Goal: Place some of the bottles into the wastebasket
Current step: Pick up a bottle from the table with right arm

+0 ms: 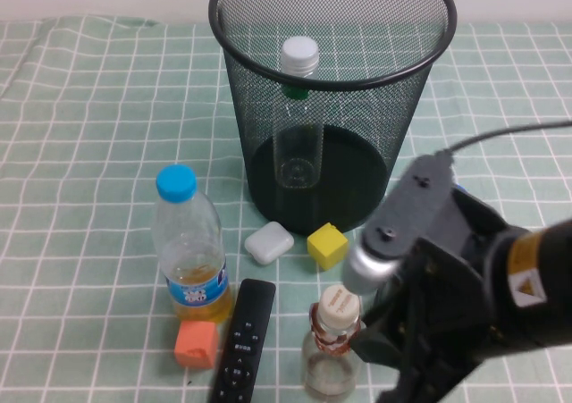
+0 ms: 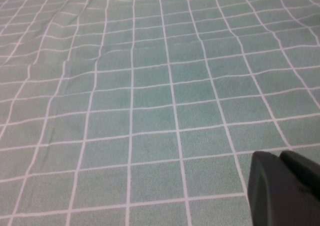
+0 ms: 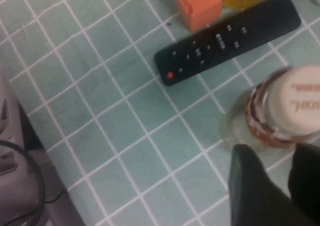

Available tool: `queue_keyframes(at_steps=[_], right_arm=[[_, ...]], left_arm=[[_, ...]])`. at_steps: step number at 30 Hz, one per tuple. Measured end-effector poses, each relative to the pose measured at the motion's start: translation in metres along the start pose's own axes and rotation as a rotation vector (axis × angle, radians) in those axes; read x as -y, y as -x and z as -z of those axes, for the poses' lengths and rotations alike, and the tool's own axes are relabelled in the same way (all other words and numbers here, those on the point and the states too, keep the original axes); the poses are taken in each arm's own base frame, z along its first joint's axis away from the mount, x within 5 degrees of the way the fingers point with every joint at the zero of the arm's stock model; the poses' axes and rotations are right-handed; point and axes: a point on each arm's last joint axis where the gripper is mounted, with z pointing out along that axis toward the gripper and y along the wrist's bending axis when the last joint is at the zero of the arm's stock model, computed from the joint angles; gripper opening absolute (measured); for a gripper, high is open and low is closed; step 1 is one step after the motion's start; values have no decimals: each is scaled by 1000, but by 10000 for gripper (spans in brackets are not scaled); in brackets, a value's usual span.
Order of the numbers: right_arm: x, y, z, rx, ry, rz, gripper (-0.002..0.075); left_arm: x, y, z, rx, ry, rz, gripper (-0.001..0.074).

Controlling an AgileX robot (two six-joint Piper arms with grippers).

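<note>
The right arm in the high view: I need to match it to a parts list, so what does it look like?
The right arm is mostly black, with a grey plate carrying two screws, a silver cylindrical joint, a yellow-and-white warning label and a thin dark cable behind. The right gripper has black jaws; so does the left gripper.

The right hand [image 3: 285, 173] hangs just beside the beige-capped bottle [image 3: 287, 108], near a black remote [image 3: 227, 40].

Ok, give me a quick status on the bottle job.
Right gripper beside squat bottle, jaws parting, not gripping. Left gripper shut, parked over bare cloth. Slim bottle in wastebasket. Remote lies close by.
</note>
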Motion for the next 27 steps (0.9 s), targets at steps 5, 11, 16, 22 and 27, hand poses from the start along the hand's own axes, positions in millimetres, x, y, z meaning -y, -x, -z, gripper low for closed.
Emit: queue_keyframes(at_steps=[5, 11, 16, 22, 27], right_arm=[[4, 20, -11, -5, -51, 43, 330], [9, 29, -19, 6, -97, 82, 517], [14, 34, -29, 21, -133, 130, 538], [17, 36, -47, -14, -140, 161, 540], [20, 35, -54, -33, -153, 180, 540]], left_arm=[[0, 0, 0, 0, 0, 0, -4], [0, 0, 0, 0, 0, 0, -4], [0, 0, 0, 0, 0, 0, -4], [0, 0, 0, 0, 0, 0, -4], [0, 0, 0, 0, 0, 0, -4]])
